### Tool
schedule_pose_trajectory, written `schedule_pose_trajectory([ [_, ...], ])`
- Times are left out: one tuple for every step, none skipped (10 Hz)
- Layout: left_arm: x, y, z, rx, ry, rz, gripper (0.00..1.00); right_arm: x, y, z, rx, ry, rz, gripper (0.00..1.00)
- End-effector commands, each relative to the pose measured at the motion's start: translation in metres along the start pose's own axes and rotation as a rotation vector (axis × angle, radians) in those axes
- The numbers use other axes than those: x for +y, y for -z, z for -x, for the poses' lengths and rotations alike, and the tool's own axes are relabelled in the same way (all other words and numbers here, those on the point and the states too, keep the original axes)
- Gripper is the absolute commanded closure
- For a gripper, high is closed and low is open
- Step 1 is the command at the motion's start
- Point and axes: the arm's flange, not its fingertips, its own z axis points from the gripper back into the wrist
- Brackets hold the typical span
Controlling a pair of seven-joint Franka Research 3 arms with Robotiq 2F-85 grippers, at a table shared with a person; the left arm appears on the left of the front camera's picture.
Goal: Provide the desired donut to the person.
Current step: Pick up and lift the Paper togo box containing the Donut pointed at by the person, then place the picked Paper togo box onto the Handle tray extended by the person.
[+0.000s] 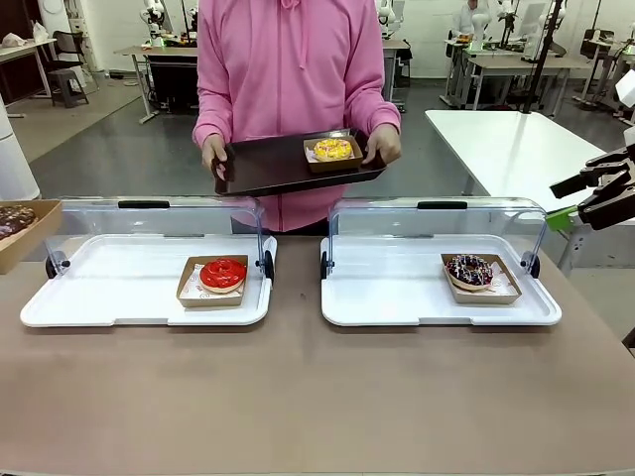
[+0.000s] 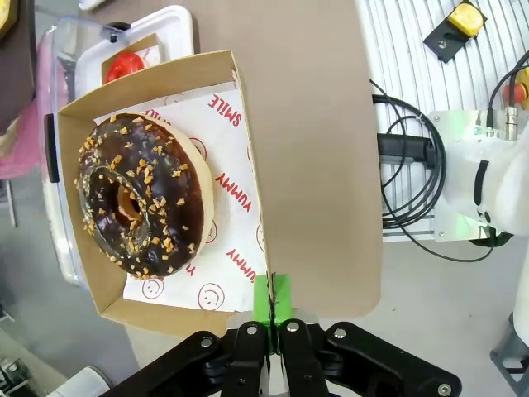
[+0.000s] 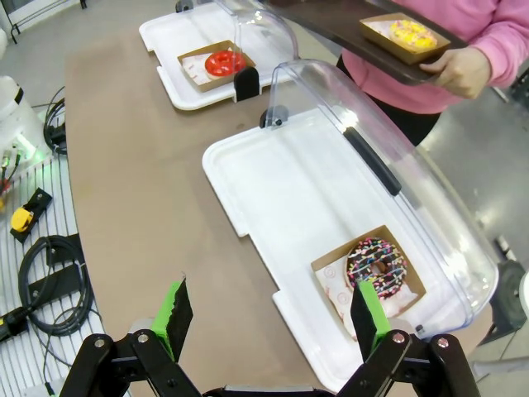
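Two claws are at work. The left wrist view shows the left claw pinched on the rim of a box with the chocolate donut. The front view shows that box's corner at the left edge. The right claw is wide open over the tabletop. On the far side, the person holds a tray.

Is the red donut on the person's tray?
No, the red donut sits in a white tray on the table; the person holds a dark tray with a yellow donut.
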Motion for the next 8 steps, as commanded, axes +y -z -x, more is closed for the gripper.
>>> schedule_pose_trajectory([
  [-0.0007,-0.0011,0.0003,0.026,-0.011,0.001,1.00,0.0003,0.0012,0.0011,0.006,-0.005,0.001,0.00],
  [-0.0007,-0.0011,0.0003,0.026,-0.011,0.001,1.00,0.0003,0.0012,0.0011,0.006,-0.005,0.001,0.00],
  [-0.0007,-0.0011,0.0003,0.026,-0.011,0.001,1.00,0.0003,0.0012,0.0011,0.006,-0.005,0.001,0.00],
  [-0.0007,-0.0011,0.0003,0.026,-0.011,0.001,1.00,0.0003,0.0012,0.0011,0.006,-0.005,0.001,0.00],
  [-0.0007,-0.0011,0.0003,0.026,-0.011,0.001,1.00,0.0003,0.0012,0.0011,0.006,-0.005,0.001,0.00],
  [-0.0007,-0.0011,0.0003,0.026,-0.011,0.001,1.00,0.0003,0.0012,0.0011,0.006,-0.005,0.001,0.00],
  [-0.0007,-0.0011,0.0003,0.026,-0.011,0.001,1.00,0.0003,0.0012,0.0011,0.006,-0.005,0.001,0.00],
  [-0.0007,-0.0011,0.0003,0.026,-0.011,0.001,1.00,0.0003,0.0012,0.0011,0.006,-0.005,0.001,0.00],
])
